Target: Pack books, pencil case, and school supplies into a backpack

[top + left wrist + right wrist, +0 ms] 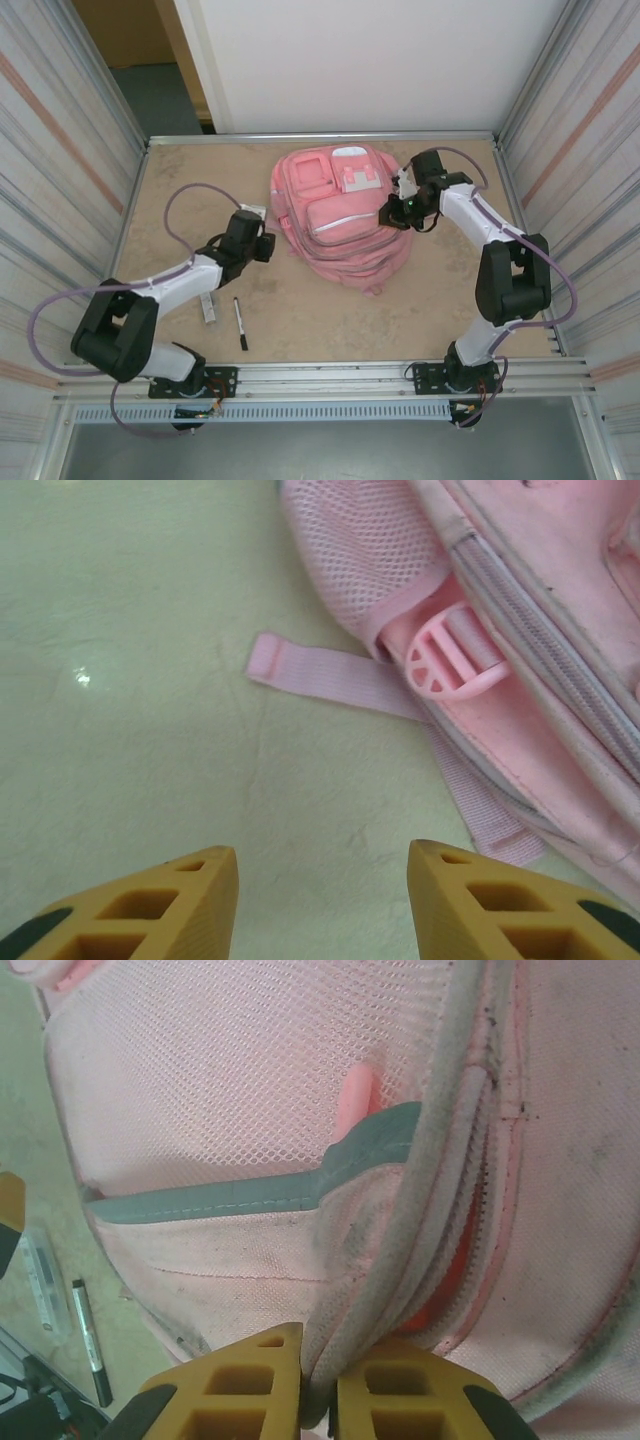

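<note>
The backpack (335,215) is pinched by the right gripper (320,1348), while the pen (240,324), lower left, is seen nearer the empty, half-open left gripper (320,855).

Right gripper (320,1380) clamped on the pink backpack (580,1160) along its grey zipper piping (440,1160), mesh side pocket (200,1090) above, black pen (88,1335) on the table (20,1110) lower left.

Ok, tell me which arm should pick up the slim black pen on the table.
Left. The left gripper stands open and empty beside the pink fabric backpack, on the slim black pen's side; the right gripper is pinched on the backpack's zipper edge.
</note>
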